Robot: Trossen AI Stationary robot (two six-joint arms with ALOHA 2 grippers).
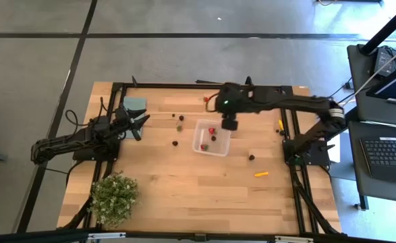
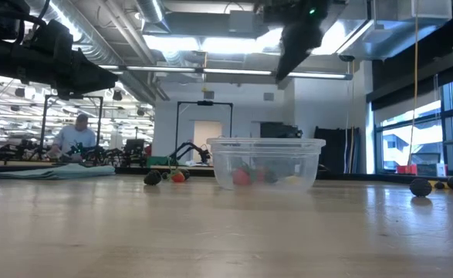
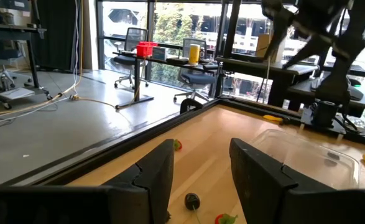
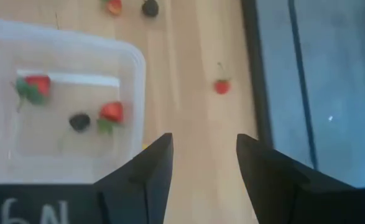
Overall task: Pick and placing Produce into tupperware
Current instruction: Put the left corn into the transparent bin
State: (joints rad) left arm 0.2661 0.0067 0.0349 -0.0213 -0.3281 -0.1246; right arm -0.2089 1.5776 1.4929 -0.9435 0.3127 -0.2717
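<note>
The small square clear plastic tupperware [image 1: 211,137] sits mid-table already holding two red strawberries and a dark berry [image 4: 79,121], so this looks like the gap between a drop and the next pick. The right gripper [image 4: 199,163] hovers just beside its far rim, fingers apart and empty; next it likely must reach a loose piece such as the small red fruit [image 4: 221,86] near the table edge. The left gripper [image 3: 198,169] waits, also spread and empty, at the table's left.

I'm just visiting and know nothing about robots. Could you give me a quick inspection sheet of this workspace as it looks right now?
Surface: wooden table, dark frame.
Job's things: clear container holding two strawberries and a dark piece; other produce, like an orange piece, scattered.
Clutter: potted plant, teal pad.
Grippers: right gripper open, empty, beside the container; left gripper open, waiting near the teal pad.
Cables: along the floor.
Surroundings: laptop, chairs, a person.
</note>
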